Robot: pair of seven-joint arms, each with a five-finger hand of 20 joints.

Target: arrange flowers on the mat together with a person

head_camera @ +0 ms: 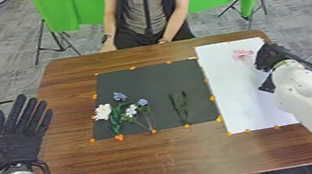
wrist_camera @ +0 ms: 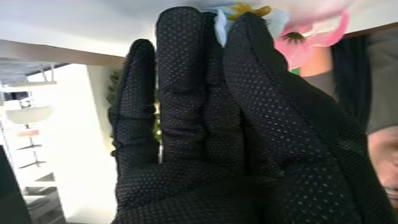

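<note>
Near the pink flower (head_camera: 243,53), we have our right hand (head_camera: 271,55) at the white sheet's (head_camera: 235,87) edge, fingers straight, nearly together (our left hand (head_camera: 15,142) spreads its fingers apart).

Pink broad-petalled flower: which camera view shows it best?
The right wrist view: the flower is close up, its petals and dark centre distinct, beside the black-gloved right hand. The head view shows it small, on the white rectangular sheet.
</note>
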